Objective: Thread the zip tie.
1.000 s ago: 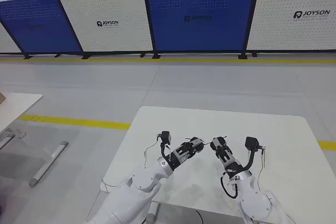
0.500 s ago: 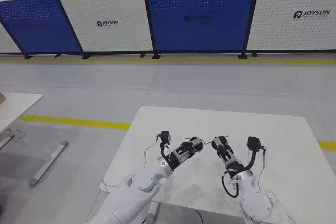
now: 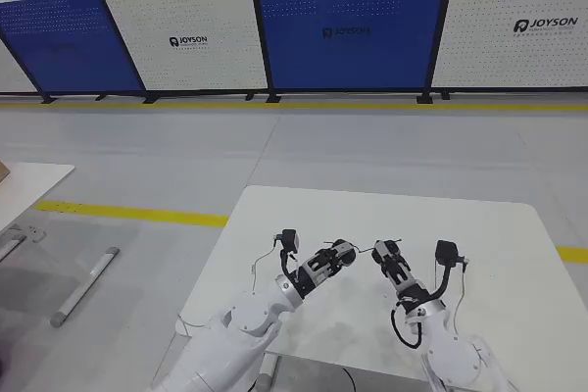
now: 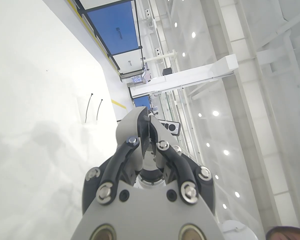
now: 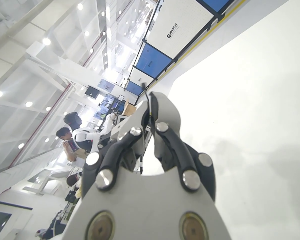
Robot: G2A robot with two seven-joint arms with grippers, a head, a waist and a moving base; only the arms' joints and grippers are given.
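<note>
Both grippers hang above the white table (image 3: 490,245), tips facing each other a short gap apart. My left gripper (image 3: 342,249) is shut on a thin black zip tie strip (image 4: 149,130) that runs edge-on between its pads (image 4: 143,126). My right gripper (image 3: 381,254) is shut on a black zip tie (image 5: 146,97). The tie's small head (image 5: 142,85) pokes out past the fingertips (image 5: 162,106). Whether both grippers hold one tie or two, I cannot tell.
Two spare black zip ties (image 4: 88,106) (image 4: 99,109) lie side by side on the table (image 4: 27,76) near its right end. Blue and white partition panels (image 3: 348,44) stand behind a yellow floor line beyond the table.
My right gripper has drifted slightly away from the left one, widening the gap a little. The left arm has stayed put.
</note>
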